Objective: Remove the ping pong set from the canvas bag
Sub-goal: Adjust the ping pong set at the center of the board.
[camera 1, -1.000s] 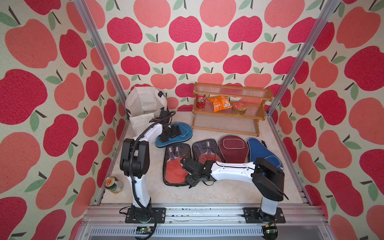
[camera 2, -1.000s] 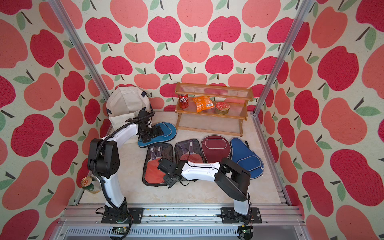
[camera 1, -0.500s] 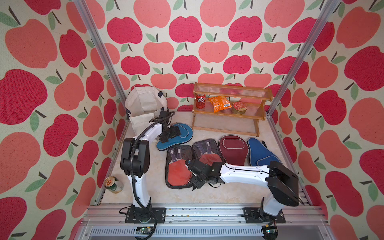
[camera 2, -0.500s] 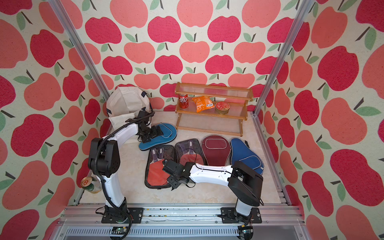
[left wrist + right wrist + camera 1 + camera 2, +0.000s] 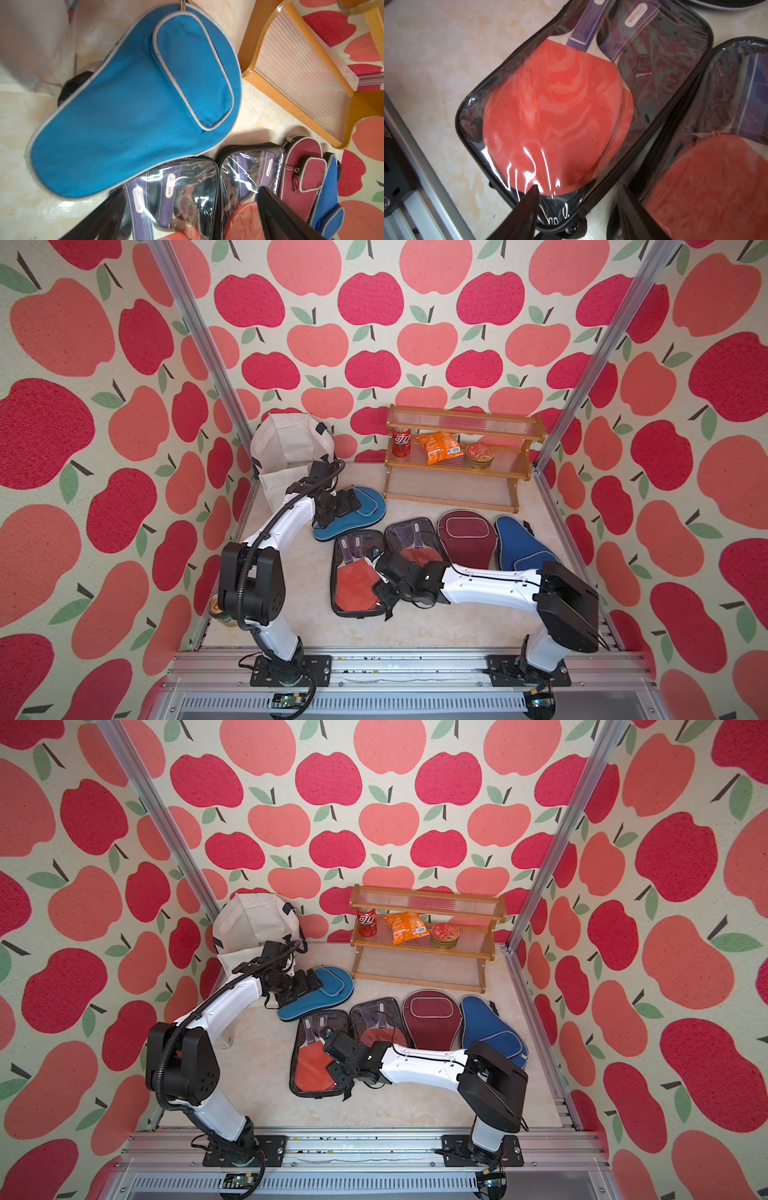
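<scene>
In both top views the canvas bag (image 5: 291, 443) stands in the back-left corner. Out of it, flat on table (image 5: 286, 614): teal-blue cover (image 5: 368, 510) nr the bag, first clear case (image 5: 355, 578) and second clear case (image 5: 409, 531) w/ red paddles, maroon cover (image 5: 465, 537), dark blue cover (image 5: 519, 549). Shelf (image 5: 453, 489) stands behind.

Left wrist: left gripper (image 5: 190, 191) is wide apart, empty, by the teal-blue cover.

Right wrist: right gripper (image 5: 579, 187) is apart over the first clear case's end, clamping nothing.

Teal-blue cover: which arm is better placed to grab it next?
Left. The left gripper hangs just above the teal-blue cover, jaws open, while the right gripper is down at a clear case nearer the front.
</scene>
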`<move>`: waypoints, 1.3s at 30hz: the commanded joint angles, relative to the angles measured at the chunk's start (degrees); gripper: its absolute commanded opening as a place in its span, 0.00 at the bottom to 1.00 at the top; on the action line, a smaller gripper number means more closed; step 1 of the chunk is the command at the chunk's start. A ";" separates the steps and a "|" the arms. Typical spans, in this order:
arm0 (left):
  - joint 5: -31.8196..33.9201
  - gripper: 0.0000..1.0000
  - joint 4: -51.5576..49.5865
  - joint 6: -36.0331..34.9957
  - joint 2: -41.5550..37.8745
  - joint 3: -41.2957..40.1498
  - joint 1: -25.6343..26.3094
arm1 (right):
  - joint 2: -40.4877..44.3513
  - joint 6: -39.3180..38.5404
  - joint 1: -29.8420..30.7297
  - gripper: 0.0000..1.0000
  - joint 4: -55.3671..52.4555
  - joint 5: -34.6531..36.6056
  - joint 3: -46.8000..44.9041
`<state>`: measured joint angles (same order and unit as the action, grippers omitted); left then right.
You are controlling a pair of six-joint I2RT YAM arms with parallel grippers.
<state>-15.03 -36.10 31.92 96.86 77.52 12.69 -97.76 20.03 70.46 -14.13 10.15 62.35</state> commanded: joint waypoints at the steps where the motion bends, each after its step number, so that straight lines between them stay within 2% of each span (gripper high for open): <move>1: 0.57 0.97 -0.18 1.58 -0.38 -4.53 0.67 | -1.77 0.39 -0.29 0.62 2.40 -1.34 0.59; 6: 0.11 0.97 1.23 2.48 -1.43 -8.27 1.11 | -3.58 0.64 -0.49 0.62 2.71 -1.53 0.43; 12: 1.13 0.97 1.66 1.31 0.45 -8.37 0.85 | -5.25 1.13 -0.84 0.62 3.06 -2.18 0.24; 30: 3.42 0.97 1.12 -1.59 8.85 -0.98 -2.00 | -5.10 2.88 -0.79 0.61 3.80 -2.86 -1.34; 39: 1.99 0.96 0.63 -1.59 11.67 4.35 -2.24 | -4.38 3.35 -0.82 0.61 4.55 -2.78 -2.50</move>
<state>-13.54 -35.68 31.81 107.74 78.76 10.83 -102.45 22.22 69.95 -9.65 7.86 60.97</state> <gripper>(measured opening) 0.965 0.615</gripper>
